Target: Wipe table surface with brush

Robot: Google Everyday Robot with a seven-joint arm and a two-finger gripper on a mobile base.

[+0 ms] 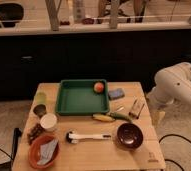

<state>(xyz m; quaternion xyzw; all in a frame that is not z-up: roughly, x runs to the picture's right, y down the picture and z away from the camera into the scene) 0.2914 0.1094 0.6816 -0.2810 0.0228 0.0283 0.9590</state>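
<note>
The brush (90, 136) lies flat on the table surface (99, 156) near the front. Its white handle runs left to right and its dark head is at the left end, away from a dark bowl (129, 135). Nothing touches the brush. My white arm (176, 86) reaches in from the right and bends down by the table's right edge. The gripper at its lower end shows below the arm's links, well right of the brush, and it stands open with nothing in it.
A green tray (82, 97) with an orange fruit (98, 87) sits at the back. A banana (104, 118), blue sponge (116, 93), brown packet (135, 107), white cup (48, 121), green cup (40, 107) and orange bowl (43, 151) with a cloth crowd the table.
</note>
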